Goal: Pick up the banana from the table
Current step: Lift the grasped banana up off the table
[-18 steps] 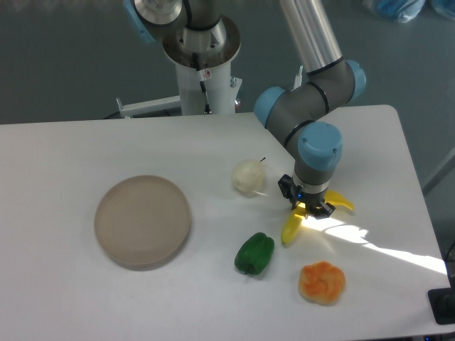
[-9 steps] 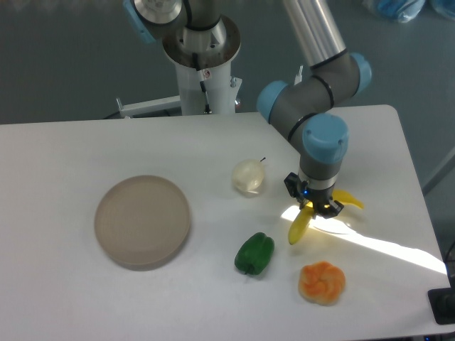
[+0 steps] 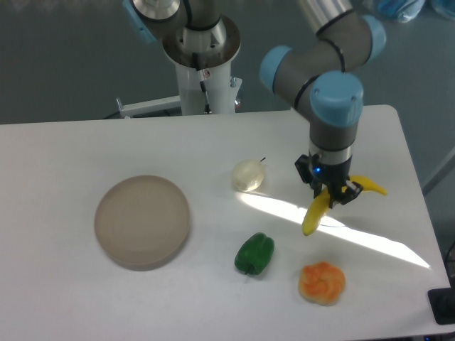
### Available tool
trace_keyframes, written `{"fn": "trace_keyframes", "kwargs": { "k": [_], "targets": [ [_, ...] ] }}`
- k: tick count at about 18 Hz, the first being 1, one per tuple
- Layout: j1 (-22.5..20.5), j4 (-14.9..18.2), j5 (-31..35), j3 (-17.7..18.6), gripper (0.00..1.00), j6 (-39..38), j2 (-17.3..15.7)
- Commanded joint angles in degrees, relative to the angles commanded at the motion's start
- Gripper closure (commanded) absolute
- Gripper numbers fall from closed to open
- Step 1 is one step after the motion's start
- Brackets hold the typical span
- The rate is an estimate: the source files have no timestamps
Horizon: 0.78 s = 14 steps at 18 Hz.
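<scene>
The bright yellow bent banana [image 3: 316,213] hangs in my gripper [image 3: 332,194], clear of the white table [image 3: 106,298]. One arm of the banana points down-left, the other sticks out to the right [image 3: 373,188]. The gripper is shut on the banana at its bend and points straight down, over the right part of the table. The fingertips are partly hidden by the fruit.
A pale whitish round fruit with a stem [image 3: 249,175] lies left of the gripper. A green pepper [image 3: 254,253] and an orange ridged fruit [image 3: 322,282] lie below it. A round beige plate [image 3: 143,221] sits at the left. The robot base [image 3: 201,53] stands behind the table.
The gripper has risen and moved to the right with the banana in it; the banana has left the tabletop. The other fruits and the plate have not moved.
</scene>
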State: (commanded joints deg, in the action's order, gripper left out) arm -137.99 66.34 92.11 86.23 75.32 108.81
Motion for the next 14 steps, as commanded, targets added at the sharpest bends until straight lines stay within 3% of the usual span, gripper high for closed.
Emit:
{"fn": "trace_keyframes", "kwargs": {
  "k": [14],
  "targets": [
    [0.35,0.72,-0.79,-0.98,0.7,-0.7,-0.88]
  ]
}}
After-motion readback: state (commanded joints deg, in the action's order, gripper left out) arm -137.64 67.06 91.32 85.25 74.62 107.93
